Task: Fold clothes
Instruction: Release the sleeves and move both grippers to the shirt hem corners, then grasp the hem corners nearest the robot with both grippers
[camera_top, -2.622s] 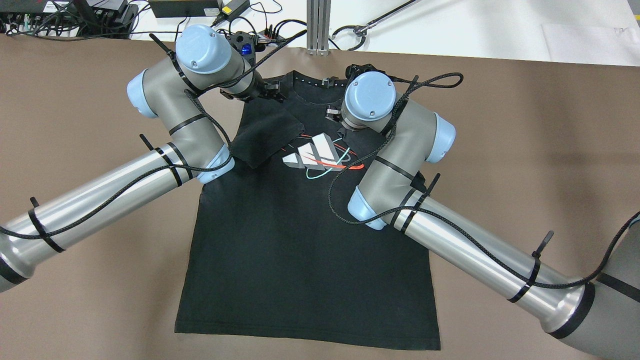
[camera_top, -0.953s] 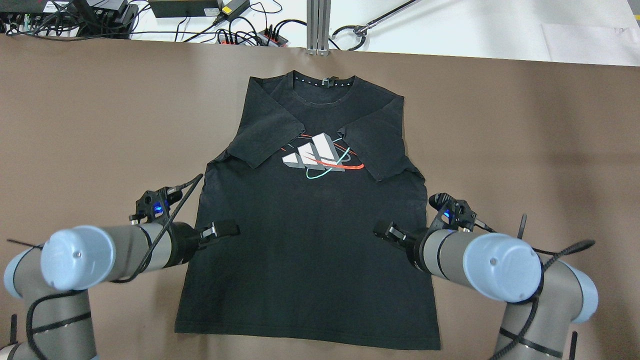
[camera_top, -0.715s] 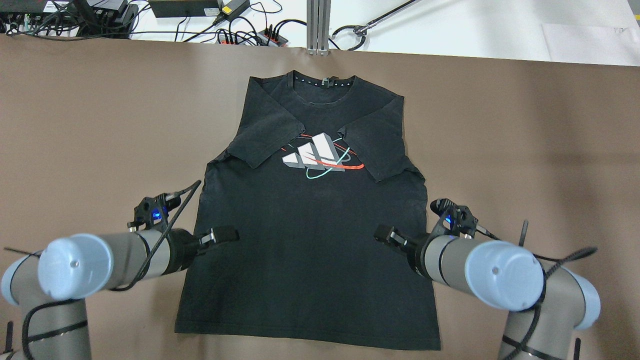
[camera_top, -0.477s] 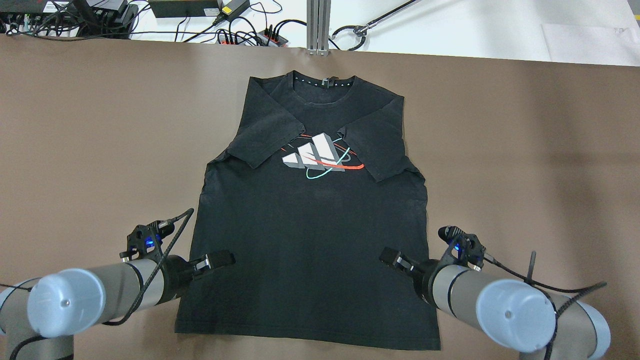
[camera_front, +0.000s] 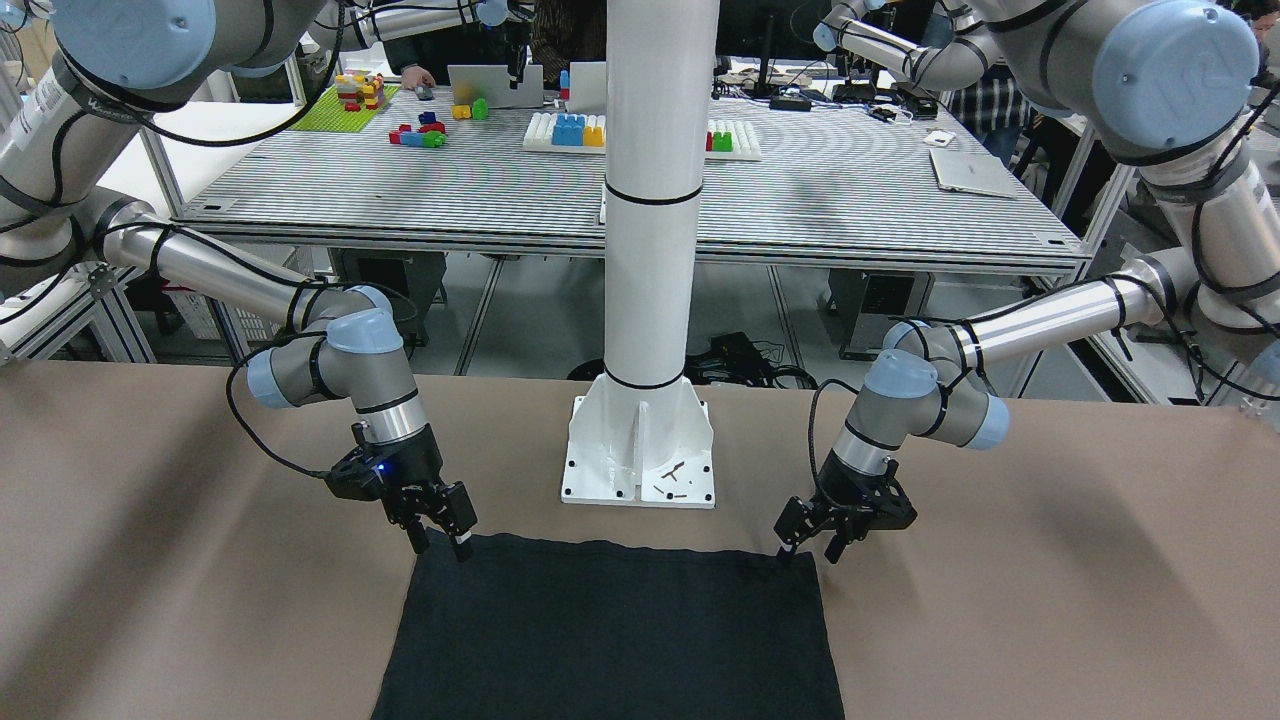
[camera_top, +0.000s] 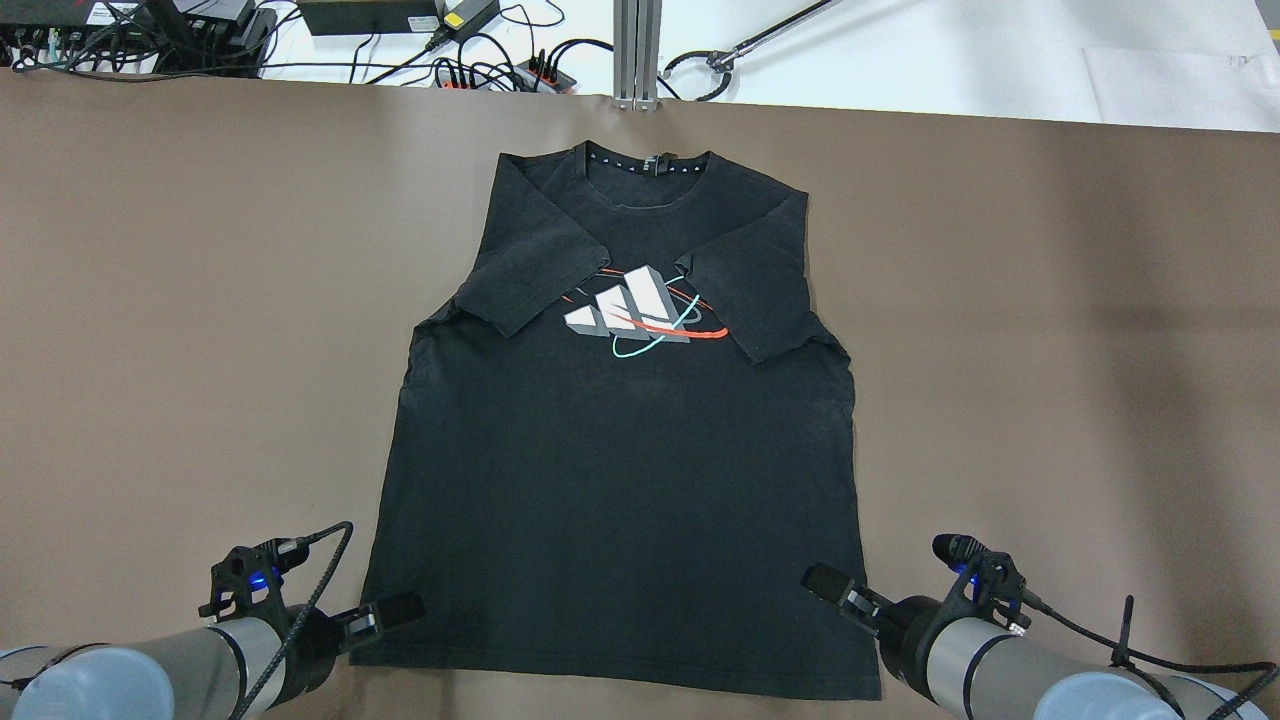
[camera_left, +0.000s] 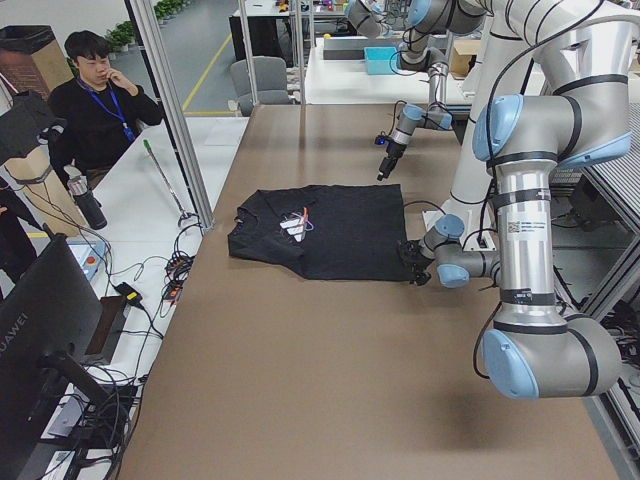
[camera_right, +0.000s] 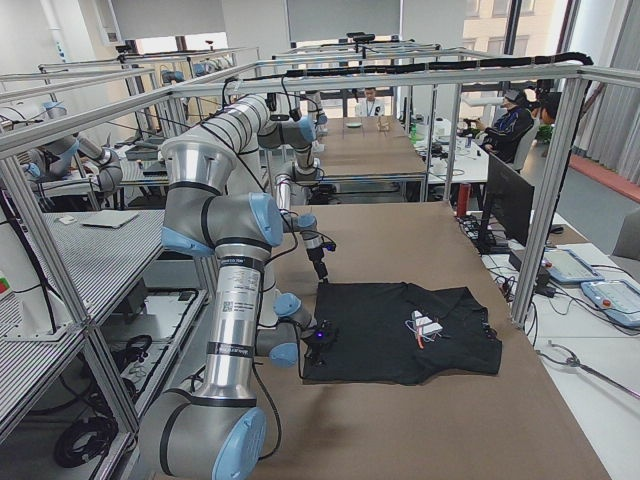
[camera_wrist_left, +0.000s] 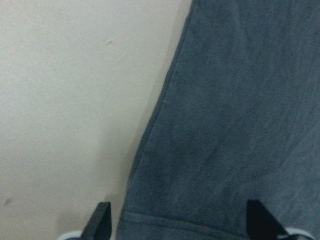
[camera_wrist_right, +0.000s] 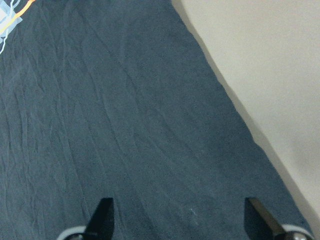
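Note:
The clothes are one black T-shirt (camera_top: 620, 470) lying flat on the brown table, collar at the far end, both sleeves folded in over a white, red and teal logo (camera_top: 640, 310). My left gripper (camera_top: 385, 612) is low at the shirt's near left hem corner. In the left wrist view that gripper (camera_wrist_left: 180, 222) is open, its fingers astride the shirt's side edge (camera_wrist_left: 150, 125). My right gripper (camera_top: 835, 590) is at the near right hem corner. It is open over the fabric (camera_wrist_right: 125, 115) in the right wrist view, and neither gripper holds anything.
The white pillar base (camera_front: 640, 450) stands just behind the hem, between the two arms. Cables and power strips (camera_top: 480, 60) and an aluminium post (camera_top: 637, 50) lie beyond the table's far edge. A person (camera_left: 95, 110) sits off that far side.
Both arms have drawn back from the shirt's shoulders, down along its sides, to the near hem corners. The shirt itself has not moved and the left gripper stays open, while the right one has opened wider.

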